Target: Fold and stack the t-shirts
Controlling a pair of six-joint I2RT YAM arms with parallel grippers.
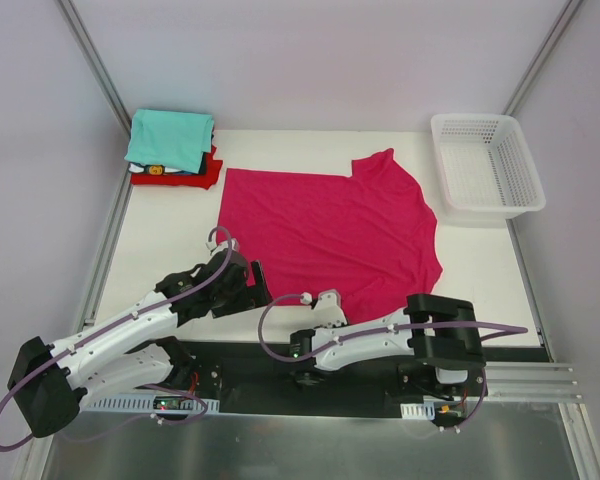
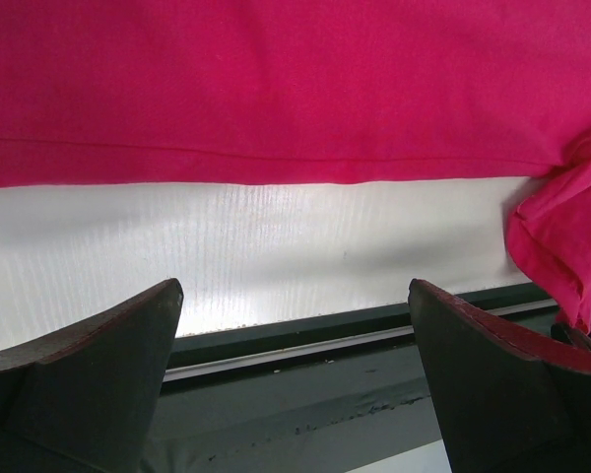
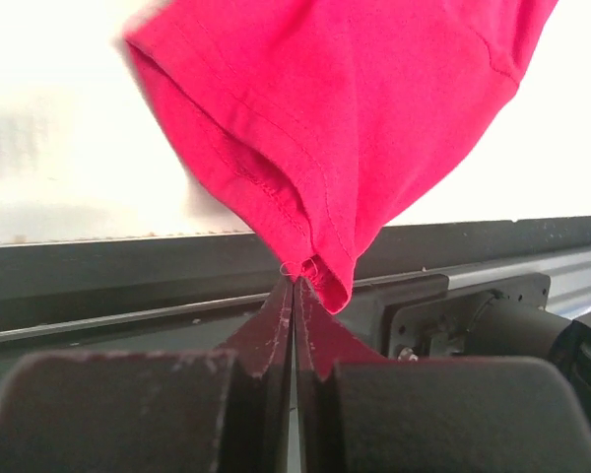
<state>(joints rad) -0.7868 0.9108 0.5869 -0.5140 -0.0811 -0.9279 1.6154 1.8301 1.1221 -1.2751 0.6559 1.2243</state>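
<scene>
1. Top view: pink shirt (image 1: 330, 235) lies spread flat mid-frame on the white table (image 1: 160, 250), with its hem at the left and a side edge near the arms. It looks laid out for a first fold.
2. Top view: stack (image 1: 172, 148) of folded shirts sits upper left, teal on top and red under, with squarish edges. Basket (image 1: 485, 170) sits upper right, stiff white plastic mesh, nothing seen in it.
3. Top view: left gripper (image 1: 245, 285) is at the shirt's lower-left corner and right gripper (image 1: 327, 299) is at the near sleeve, lower centre. Both are low, probably to take a hem corner and a sleeve end.
4. Left wrist: left gripper (image 2: 295, 335) has its jaws spread wide with nothing between them. The fingers (image 2: 98, 365) are dark wedges with scuffed reddish edges. It sits short of the cloth, with bare ribbed table between it and the straight side edge across the upper frame. At the right edge the sleeve is bunched and raised.
5. Right wrist: right gripper (image 3: 294, 286) is closed tight and pinches the sleeve end of the pink shirt. The cloth is drawn to a point at the tips. It is a thin soft knit with a double stitch line along the sleeve edge.
6. Judgement: the bite looks small and could slip when lifted. The left corner is not yet taken.
</scene>
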